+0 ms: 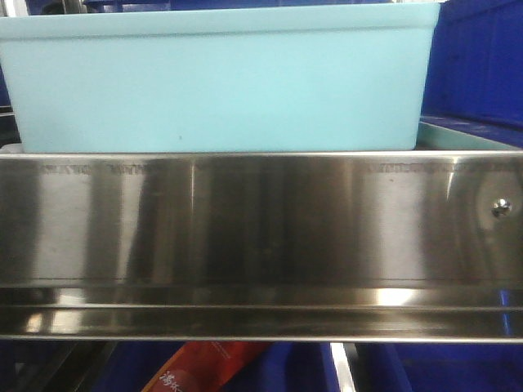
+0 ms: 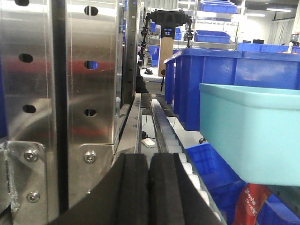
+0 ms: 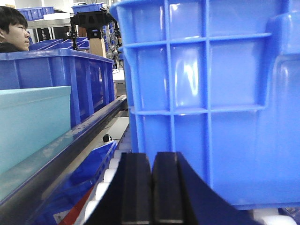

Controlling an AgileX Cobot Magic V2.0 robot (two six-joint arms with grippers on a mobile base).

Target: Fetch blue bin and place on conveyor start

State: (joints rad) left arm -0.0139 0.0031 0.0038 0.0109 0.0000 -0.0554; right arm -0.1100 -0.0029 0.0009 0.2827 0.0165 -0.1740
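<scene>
The blue bin (image 1: 216,82), pale turquoise with plain sides, stands on the steel rack just behind its front rail. The left wrist view has the blue bin (image 2: 253,133) at right, and the right wrist view has the blue bin (image 3: 30,124) at left. My left gripper (image 2: 149,161) is shut with nothing in it, low beside the roller track, left of the bin and apart from it. Shut and empty too, my right gripper (image 3: 152,161) sits right of the bin, close against a ribbed dark blue bin (image 3: 211,98). The conveyor start is out of view.
A shiny steel front rail (image 1: 261,237) crosses below the bin. A perforated steel upright (image 2: 70,75) stands close on the left gripper's left. White rollers (image 2: 168,136) run back along the shelf. Dark blue bins (image 2: 220,79) fill the rack behind. A person (image 3: 14,28) is at far left.
</scene>
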